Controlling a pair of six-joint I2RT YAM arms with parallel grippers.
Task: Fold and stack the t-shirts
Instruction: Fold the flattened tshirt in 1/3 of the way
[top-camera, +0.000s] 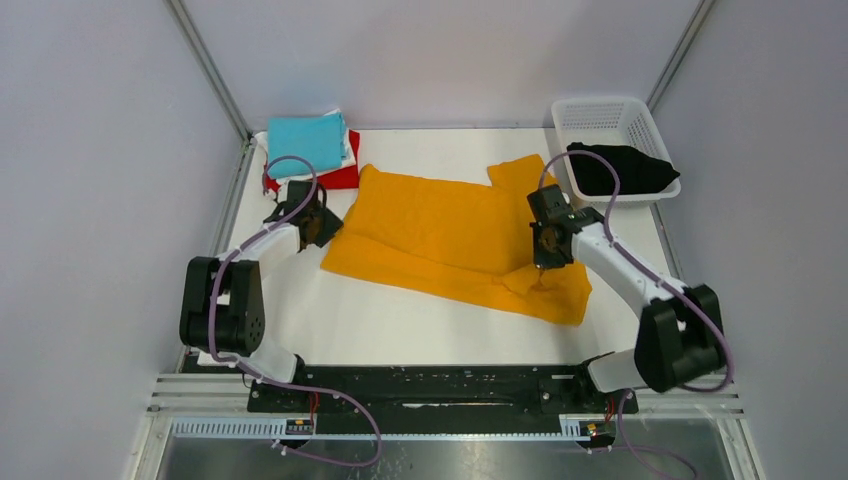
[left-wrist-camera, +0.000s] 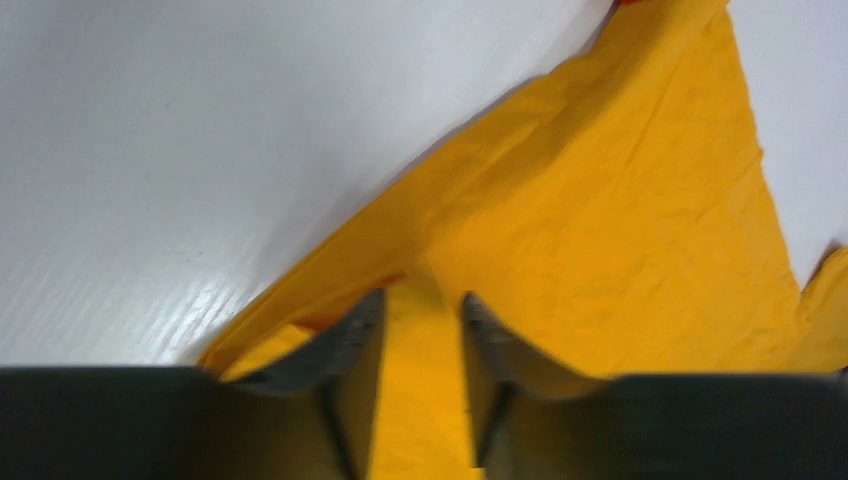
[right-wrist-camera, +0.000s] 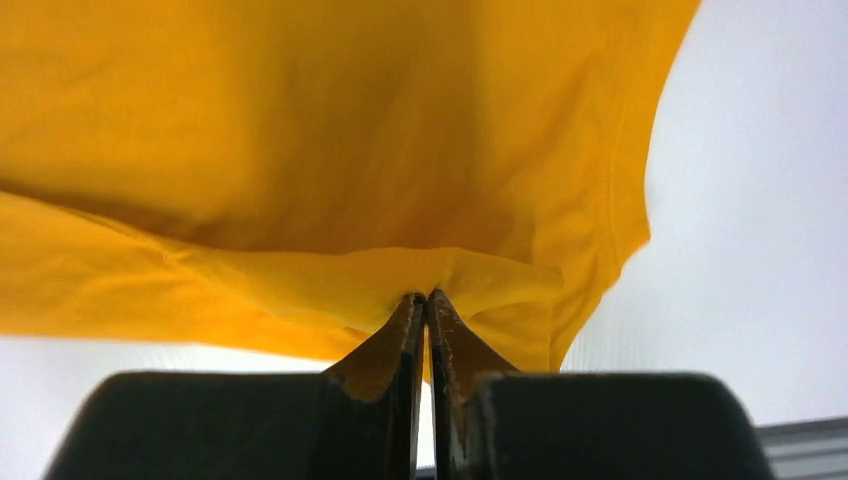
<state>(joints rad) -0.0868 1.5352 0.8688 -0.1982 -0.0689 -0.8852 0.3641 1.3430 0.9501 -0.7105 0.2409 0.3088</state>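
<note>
On the orange-yellow t-shirt (top-camera: 440, 230), the right tool (right-wrist-camera: 425, 297) points down, pinching cloth.

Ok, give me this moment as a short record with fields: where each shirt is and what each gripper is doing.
shirt in work: orange-yellow t-shirt, spread across the table
left gripper: at the shirt's left edge, jaws slightly parted, cloth showing between them
right gripper: shut on a pinch of the shirt's right end
stack: far left corner, teal t-shirt on top, white t-shirt and red t-shirt under it
basket: far right, holds the black t-shirt
</note>
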